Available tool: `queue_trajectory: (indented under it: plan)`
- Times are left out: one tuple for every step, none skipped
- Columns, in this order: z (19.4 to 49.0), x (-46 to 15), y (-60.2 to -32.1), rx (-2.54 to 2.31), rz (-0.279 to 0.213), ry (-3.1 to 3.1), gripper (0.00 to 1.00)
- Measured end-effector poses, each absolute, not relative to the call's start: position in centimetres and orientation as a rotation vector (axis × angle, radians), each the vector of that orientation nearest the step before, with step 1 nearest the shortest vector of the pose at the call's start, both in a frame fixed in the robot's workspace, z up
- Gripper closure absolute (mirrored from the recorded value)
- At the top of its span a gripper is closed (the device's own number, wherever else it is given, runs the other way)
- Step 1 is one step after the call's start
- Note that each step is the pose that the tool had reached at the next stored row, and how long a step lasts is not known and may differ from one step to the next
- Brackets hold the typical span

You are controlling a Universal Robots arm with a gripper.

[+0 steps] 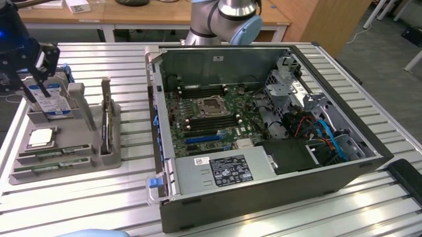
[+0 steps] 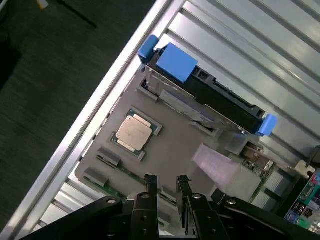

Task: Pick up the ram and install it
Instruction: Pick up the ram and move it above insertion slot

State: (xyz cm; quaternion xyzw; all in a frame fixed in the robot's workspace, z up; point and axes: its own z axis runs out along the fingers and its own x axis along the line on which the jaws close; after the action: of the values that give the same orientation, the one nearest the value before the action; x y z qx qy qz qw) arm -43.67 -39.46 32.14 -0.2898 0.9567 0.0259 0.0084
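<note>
Two ram sticks (image 1: pixel 53 154) lie in slots at the front of a grey tray (image 1: pixel 86 128) on the exterior view's left; in the wrist view a green ram edge (image 2: pixel 114 192) shows close to my fingertips. My gripper (image 1: pixel 37 93) hangs above the front part of the tray, short of the hard drive (image 1: pixel 53 104). In the wrist view the gripper (image 2: pixel 166 184) is open, its two black fingers (image 2: pixel 150 186) apart with nothing between them.
A square silver processor (image 2: pixel 134 132) sits in the tray beside the ram. The hard drive (image 2: pixel 220 97) has blue brackets. An open computer case (image 1: pixel 369 158) lies on the slatted table, its motherboard (image 1: pixel 207 116) with dark memory slots exposed. A power supply (image 1: pixel 224 170) fills the case's front.
</note>
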Motion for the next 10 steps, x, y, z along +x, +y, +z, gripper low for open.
queue_trajectory:
  plan:
    - [32.13,-43.67,-39.46,-0.933,0.081,2.982,0.71]
    - [32.11,-43.67,-39.46,-0.96,0.081,2.974,0.71]
    - [32.09,-43.67,-39.46,-0.987,0.082,2.965,0.71]
    - [32.08,-43.67,-39.46,-1.013,0.082,2.957,0.71]
    - [32.06,-43.67,-39.46,-1.04,0.082,2.948,0.71]
    - [32.05,-43.67,-39.46,-1.068,0.082,2.939,0.71]
    - [32.03,-43.67,-39.46,-1.095,0.082,2.929,0.71]
    - [32.02,-43.67,-39.46,-1.121,0.083,2.92,0.71]
    - [32.0,-43.67,-39.46,-1.148,0.083,2.91,0.71]
    - [31.99,-43.67,-39.46,-1.174,0.083,2.9,0.71]
